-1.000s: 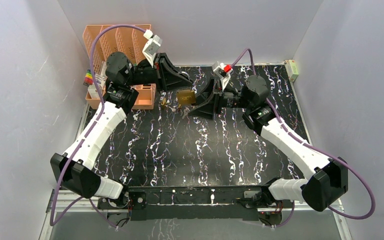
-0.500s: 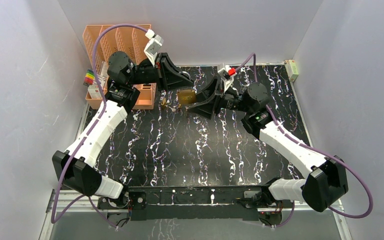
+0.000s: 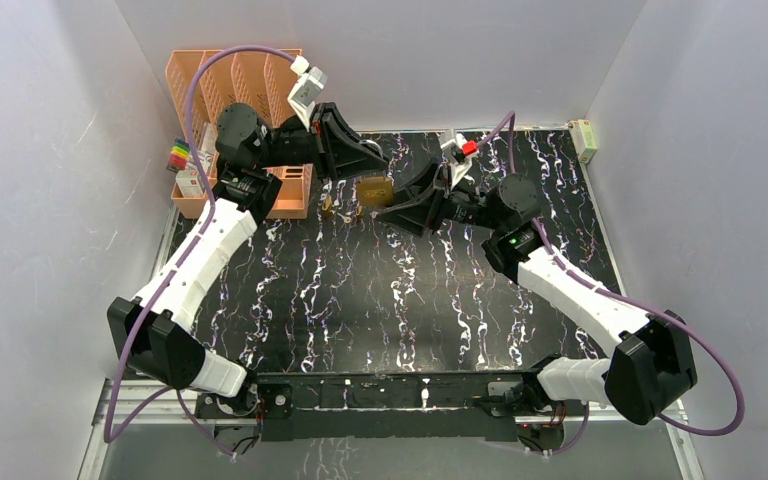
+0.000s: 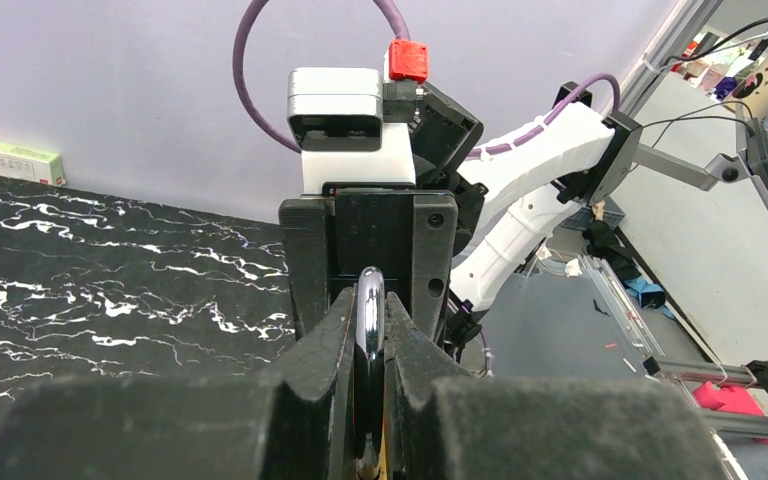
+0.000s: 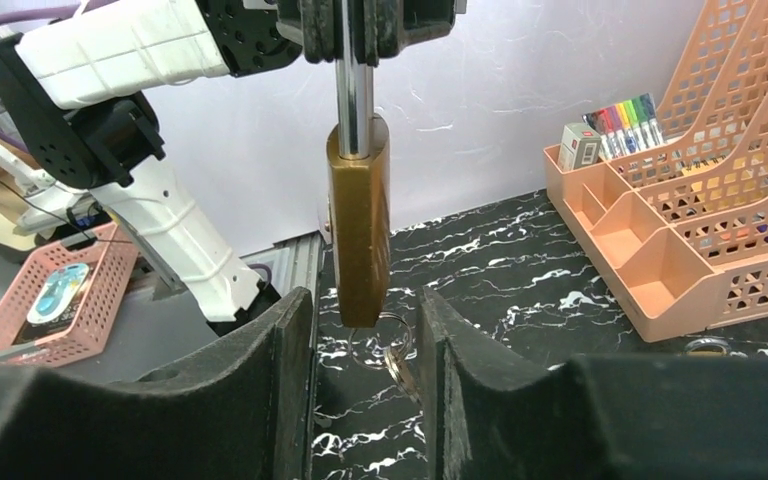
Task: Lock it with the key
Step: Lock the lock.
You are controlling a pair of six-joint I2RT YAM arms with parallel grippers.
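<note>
The left gripper point(image 4: 368, 325) is clamping the shackle point(image 4: 369, 290) of the brass padlock point(image 5: 358, 230), which is hanging below its fingers. The right gripper point(image 5: 365, 325) is standing apart, with one finger on each side of the padlock's body and a gap on both sides. A key ring point(image 5: 388, 332) with a key point(image 5: 404, 372) is dangling just under the padlock, between those fingers. Ahead of the right gripper and off to one side, an orange desk organiser point(image 5: 680, 230) is sitting on the marbled table point(image 5: 520, 260).

Padlock point(image 3: 374, 190) held mid-air by left tool point(image 3: 371, 172) — right tool point(image 3: 389, 207) at its other side, above marbled table point(image 3: 360, 300).
</note>
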